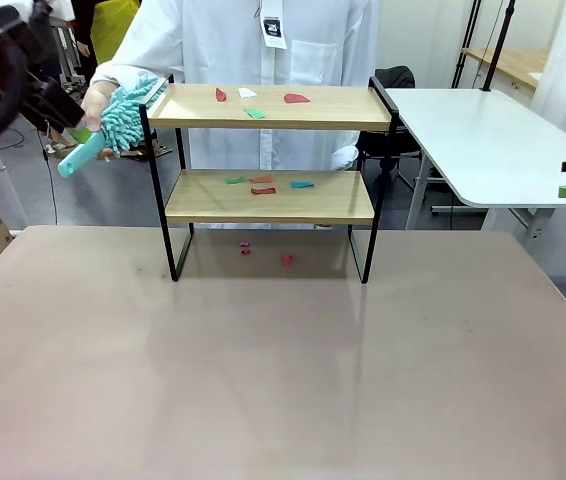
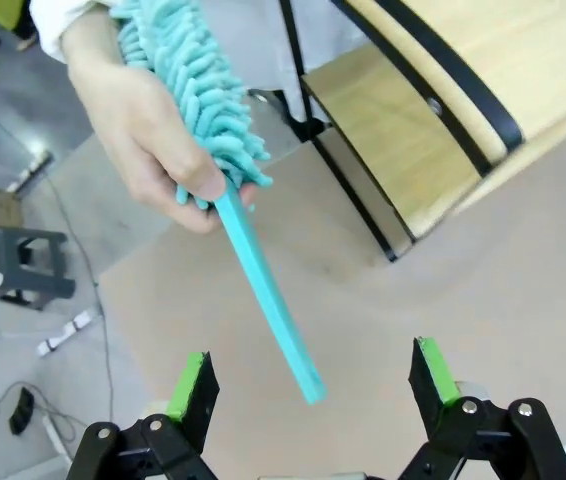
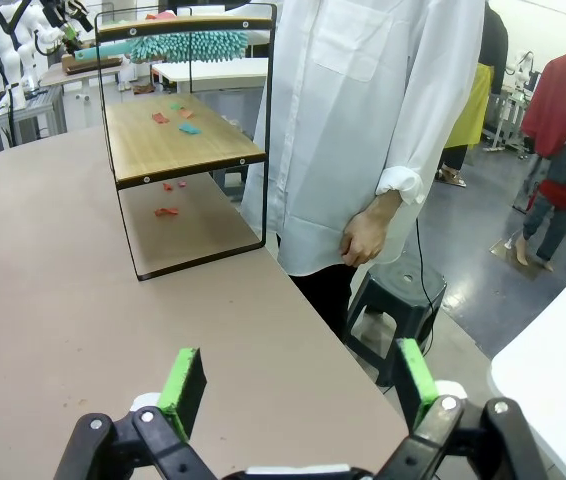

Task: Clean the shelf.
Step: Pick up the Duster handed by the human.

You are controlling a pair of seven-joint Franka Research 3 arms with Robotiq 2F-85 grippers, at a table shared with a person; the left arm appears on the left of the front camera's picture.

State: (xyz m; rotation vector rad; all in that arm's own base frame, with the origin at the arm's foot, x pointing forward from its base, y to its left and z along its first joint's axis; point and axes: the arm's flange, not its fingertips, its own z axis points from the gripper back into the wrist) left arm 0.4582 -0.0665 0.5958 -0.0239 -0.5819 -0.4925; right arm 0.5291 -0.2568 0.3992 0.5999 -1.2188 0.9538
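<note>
The shelf [image 1: 203, 195] stands mid-way along the tabletop's [image 1: 263, 380] far edge. Coloured scraps [image 1: 296, 98] lie on both boards and on the tabletop beneath. Off the shelf's left end, the person's hand [image 2: 153, 140] pinches the duster [image 2: 263, 290] at the base of its fluffy head. The handle points outward, apparently offered. Its tip sits untouched between the left gripper's [image 2: 313, 372] spread fingers. The right gripper [image 3: 299, 370] hangs spread and empty near the right edge.
</note>
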